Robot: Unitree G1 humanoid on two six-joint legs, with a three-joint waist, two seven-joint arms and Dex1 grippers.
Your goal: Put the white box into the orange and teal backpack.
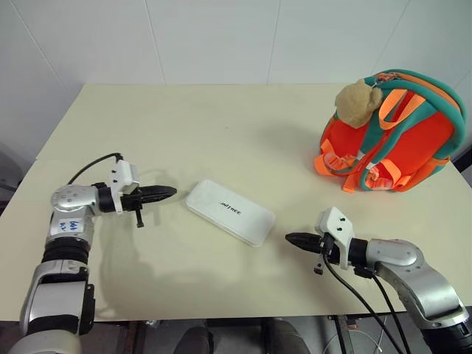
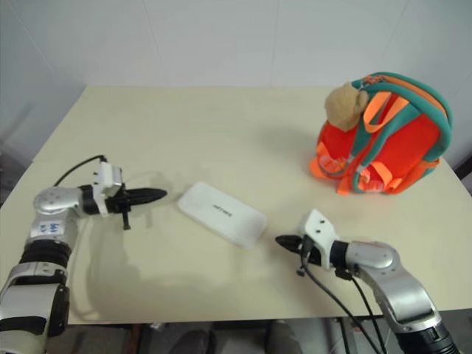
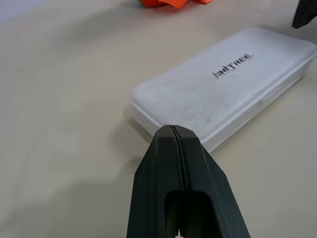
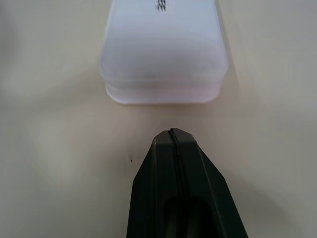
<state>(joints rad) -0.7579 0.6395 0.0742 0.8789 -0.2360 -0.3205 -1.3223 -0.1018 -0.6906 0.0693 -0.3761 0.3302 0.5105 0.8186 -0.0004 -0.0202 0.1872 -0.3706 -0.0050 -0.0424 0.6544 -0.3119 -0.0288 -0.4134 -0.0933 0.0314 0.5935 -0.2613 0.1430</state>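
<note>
Nothing's really done yet: the box (image 1: pixel 229 212) lies flat mid-table, well apart from the backpack (image 1: pixel 394 133) standing at the far right corner, and I can't tell if its top is unzipped. The left gripper (image 1: pixel 169 192) and right gripper (image 1: pixel 291 238) sit just off either end of the box, fingers pressed together, holding nothing. Plenty of bare table (image 1: pixel 221 125) around, though the backpack sits close to the right edge.
</note>
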